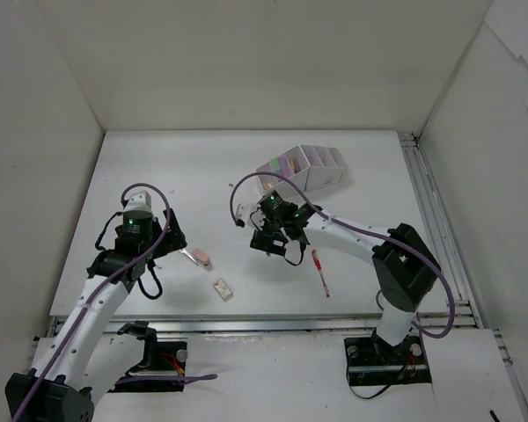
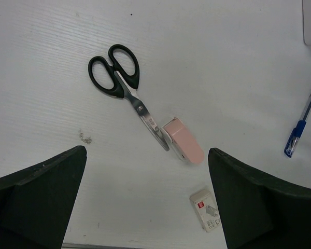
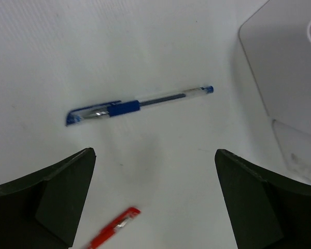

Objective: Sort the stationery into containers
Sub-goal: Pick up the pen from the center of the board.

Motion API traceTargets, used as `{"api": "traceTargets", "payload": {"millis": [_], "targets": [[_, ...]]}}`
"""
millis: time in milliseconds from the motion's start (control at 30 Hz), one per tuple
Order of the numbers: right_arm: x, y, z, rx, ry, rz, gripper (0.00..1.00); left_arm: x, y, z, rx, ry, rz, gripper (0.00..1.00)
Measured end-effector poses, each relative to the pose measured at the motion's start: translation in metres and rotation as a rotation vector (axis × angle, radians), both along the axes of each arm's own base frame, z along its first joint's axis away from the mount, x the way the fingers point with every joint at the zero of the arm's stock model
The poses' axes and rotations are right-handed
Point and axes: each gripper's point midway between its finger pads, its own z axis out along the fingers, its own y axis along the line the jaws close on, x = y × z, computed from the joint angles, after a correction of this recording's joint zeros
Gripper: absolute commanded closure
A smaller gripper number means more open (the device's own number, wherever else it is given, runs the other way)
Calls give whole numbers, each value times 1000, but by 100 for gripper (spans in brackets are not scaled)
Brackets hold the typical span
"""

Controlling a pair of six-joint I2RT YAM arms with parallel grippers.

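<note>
Black-handled scissors (image 2: 114,72) lie on the table with their blade tip touching a pink stapler (image 2: 184,141). A small white box of staples lies nearer. My left gripper (image 2: 146,171) is open and empty above them; in the top view it (image 1: 169,240) hides the scissors' handles. A blue pen (image 3: 140,105) and a red pen (image 3: 111,228) lie under my right gripper (image 3: 155,161), which is open and empty. The white and lilac organizer (image 1: 304,169) stands behind the right gripper (image 1: 271,240). The red pen (image 1: 320,272) lies to its right.
The pink stapler (image 1: 203,258) and white box of staples lie between the two arms. White walls close the table at the back and both sides. A rail (image 1: 431,211) runs along the right edge.
</note>
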Motion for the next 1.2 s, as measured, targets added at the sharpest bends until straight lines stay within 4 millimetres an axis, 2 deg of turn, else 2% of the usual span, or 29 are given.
{"api": "traceTargets", "payload": {"millis": [100,167,300,400,500,633,800,867,1033,1133,1200], "targets": [[19,-15,9,-86,-28,153,2,-1,1,0,4,-6,-4,0],[30,-18,17,-115,-37,254,2,-3,1,-1,8,-8,-6,0],[60,-1,46,-125,-104,462,2,-5,3,-3,13,-7,-4,1],[65,11,58,-174,-169,651,2,-4,6,-3,26,-7,11,1],[55,7,46,-261,-144,833,2,-5,11,-8,48,12,32,1],[42,-1,20,-325,3,1020,5,-7,17,-16,68,51,65,1],[38,3,-3,-326,141,1153,10,-11,23,-19,89,69,94,0],[28,-1,-14,-328,196,1191,12,-11,25,-18,95,70,105,0],[13,-4,-31,-307,273,1226,31,-9,27,-17,109,72,120,0],[6,0,-39,-283,298,1234,45,-9,26,-21,116,89,118,1],[3,3,-46,-270,311,1236,51,-9,26,-25,121,103,117,0]]}}
